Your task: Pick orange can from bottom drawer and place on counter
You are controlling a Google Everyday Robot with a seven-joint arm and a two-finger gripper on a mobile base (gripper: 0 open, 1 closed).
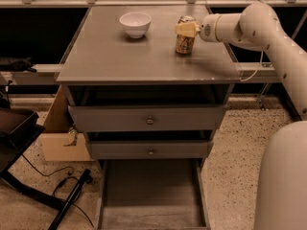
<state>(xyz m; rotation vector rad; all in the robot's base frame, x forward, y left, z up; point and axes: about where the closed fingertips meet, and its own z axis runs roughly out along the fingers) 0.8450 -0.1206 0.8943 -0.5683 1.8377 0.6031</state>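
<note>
The orange can (184, 43) stands upright on the counter (144, 56), at its back right. My gripper (188, 30) reaches in from the right on the white arm (249, 25) and sits at the can's upper part, hiding some of its top. The bottom drawer (151, 195) is pulled out at the foot of the cabinet, and its flat grey floor shows nothing on it.
A white bowl (135, 24) sits on the counter to the left of the can. Two knobbed grey drawers (149, 120) are slightly open above the bottom one. A cardboard box (60, 138) and cables (72, 195) lie on the floor at left. The robot's white body (283, 186) fills the lower right.
</note>
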